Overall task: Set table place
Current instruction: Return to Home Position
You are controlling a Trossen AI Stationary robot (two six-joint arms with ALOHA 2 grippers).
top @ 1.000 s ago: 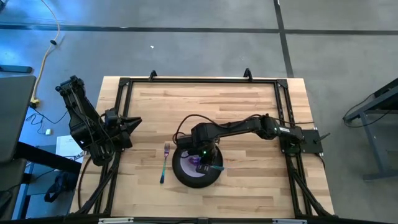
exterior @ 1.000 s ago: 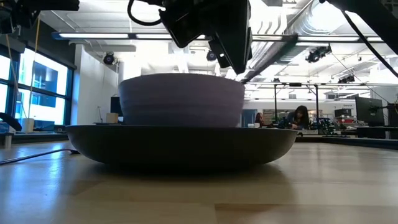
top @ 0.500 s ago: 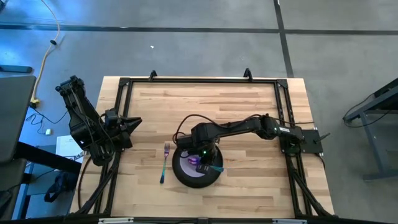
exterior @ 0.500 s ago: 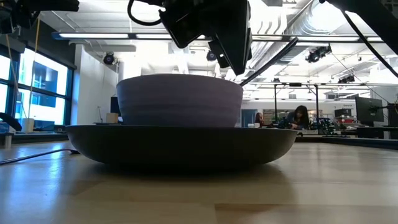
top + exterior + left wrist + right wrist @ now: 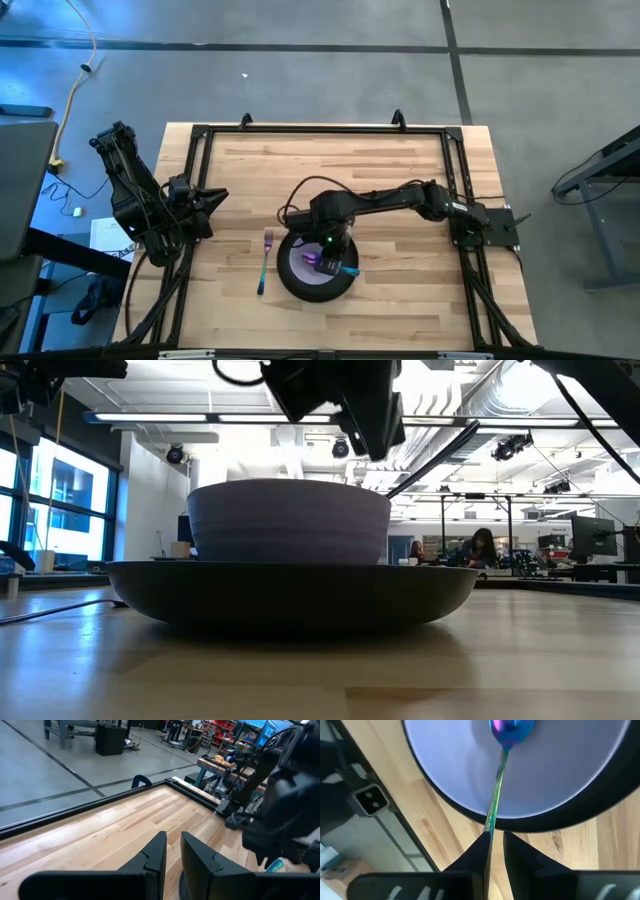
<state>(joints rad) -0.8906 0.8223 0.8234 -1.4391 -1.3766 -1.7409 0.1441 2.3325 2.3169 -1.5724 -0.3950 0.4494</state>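
Observation:
The black plate [image 5: 288, 284] sits near the table's [image 5: 400, 300] front middle. The lavender bowl [image 5: 290, 520] stands on it. The purple-and-teal spoon [image 5: 497, 785] has its scoop end inside the bowl. Its handle [image 5: 435, 455] leans on the bowl's right rim and slants up toward the table's right. My right gripper [image 5: 496, 837] hovers just above the bowl and the handle, with a narrow empty gap between its fingers. The fork [image 5: 264, 262] lies flat on the table left of the plate. My left gripper [image 5: 222, 196] waits at the left edge, also with a narrow empty gap.
A black rail frame [image 5: 330, 130] runs along the table's edges. Bare wood lies to the right of the plate and across the far half. The right arm [image 5: 290, 795] reaches in from the table's right side. People and benches stand in the room beyond.
The spoon's handle was already in sight in the low view, leaning over the bowl's right rim, and has stayed there since. The bowl has shifted slightly on the plate. My right gripper has risen a little above the bowl, leaving the spoon behind.

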